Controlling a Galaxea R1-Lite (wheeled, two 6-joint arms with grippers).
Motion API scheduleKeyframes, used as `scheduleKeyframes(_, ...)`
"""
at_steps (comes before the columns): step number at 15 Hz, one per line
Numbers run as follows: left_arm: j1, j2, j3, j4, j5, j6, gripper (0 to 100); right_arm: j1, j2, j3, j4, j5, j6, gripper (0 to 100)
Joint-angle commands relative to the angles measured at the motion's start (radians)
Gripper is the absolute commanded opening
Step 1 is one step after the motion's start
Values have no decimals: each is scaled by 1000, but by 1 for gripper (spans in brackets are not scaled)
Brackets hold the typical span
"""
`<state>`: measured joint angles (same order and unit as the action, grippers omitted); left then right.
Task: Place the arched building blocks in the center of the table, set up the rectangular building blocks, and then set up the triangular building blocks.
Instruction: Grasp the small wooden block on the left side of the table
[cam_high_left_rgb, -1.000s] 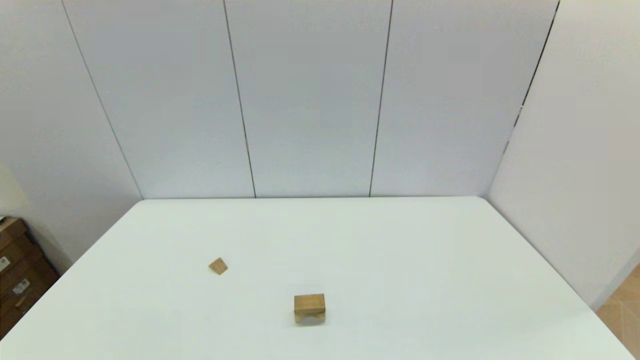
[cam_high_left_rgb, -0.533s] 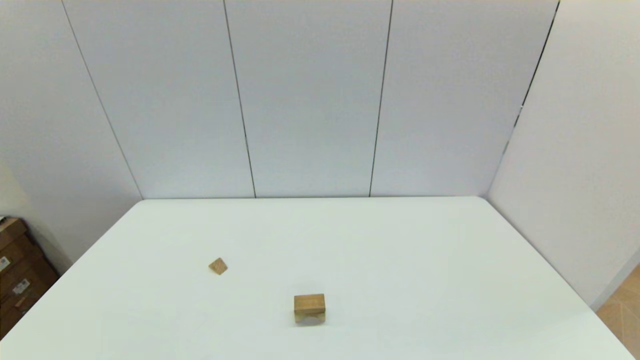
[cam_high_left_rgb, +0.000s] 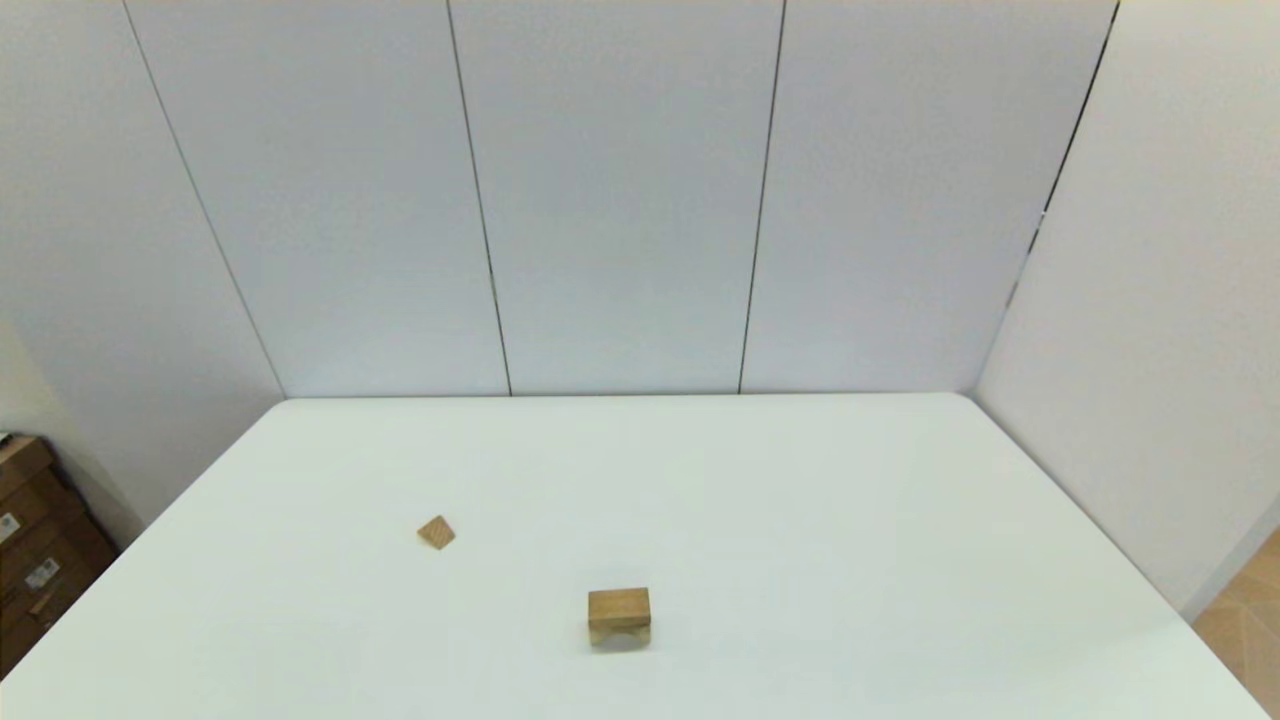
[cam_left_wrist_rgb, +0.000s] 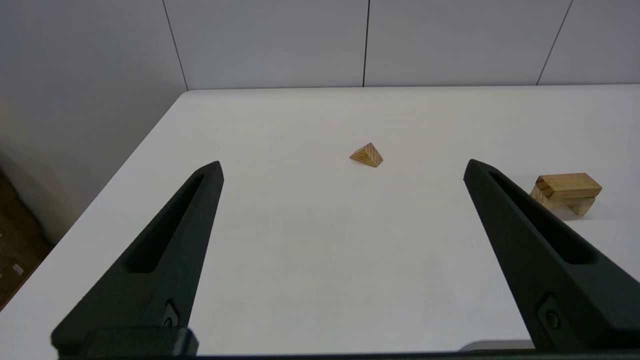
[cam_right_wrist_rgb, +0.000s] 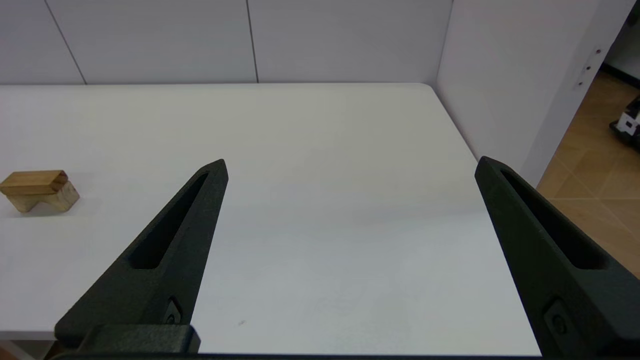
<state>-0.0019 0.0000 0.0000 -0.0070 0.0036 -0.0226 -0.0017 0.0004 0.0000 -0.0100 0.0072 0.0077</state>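
The arched building block (cam_high_left_rgb: 598, 634) stands near the middle front of the white table (cam_high_left_rgb: 800, 520), cut-out facing down. The rectangular building block (cam_high_left_rgb: 619, 603) lies flat on top of it. This stack also shows in the left wrist view, arched block (cam_left_wrist_rgb: 555, 200) under rectangular block (cam_left_wrist_rgb: 570, 184), and in the right wrist view, arched block (cam_right_wrist_rgb: 56, 198) under rectangular block (cam_right_wrist_rgb: 32, 181). The triangular building block (cam_high_left_rgb: 436, 532) sits alone to the left and farther back, ridge up (cam_left_wrist_rgb: 367, 155). My left gripper (cam_left_wrist_rgb: 343, 164) and right gripper (cam_right_wrist_rgb: 352, 161) hang open and empty near the table's front edge, outside the head view.
Grey wall panels (cam_high_left_rgb: 620, 200) close off the table's far side and right side. Brown cardboard boxes (cam_high_left_rgb: 30, 540) stand on the floor past the left edge. Tan floor (cam_right_wrist_rgb: 590, 150) shows beyond the right edge.
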Motion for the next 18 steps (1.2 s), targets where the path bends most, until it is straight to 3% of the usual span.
scheduleKeyframes(1,0,0,0,-1,-1,0,100,0,1,0,-1,0,0,100)
scheduleKeyframes(18,0,0,0,-1,1,0,100,0,1,0,-1,0,0,100)
